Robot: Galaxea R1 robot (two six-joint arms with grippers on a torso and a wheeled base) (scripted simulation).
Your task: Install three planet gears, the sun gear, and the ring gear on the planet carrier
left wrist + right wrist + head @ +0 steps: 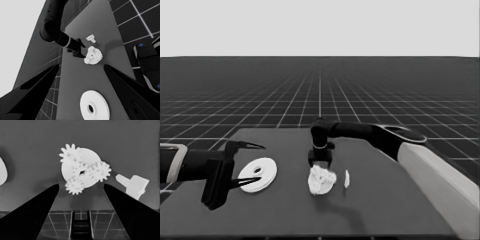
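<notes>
Setting: a simulated robot test bench, not a lived-in room — a bare dark table [395,210] stands on a floor drawn as a pale grid [320,95] running to a flat horizon under a blank band. No walls, furniture or fittings appear in any view. The only equipment beside the table is dark machinery with small blue lights [150,62], seen past the table's edge in the left wrist view — consistent with a rendered assembly workspace.
</notes>
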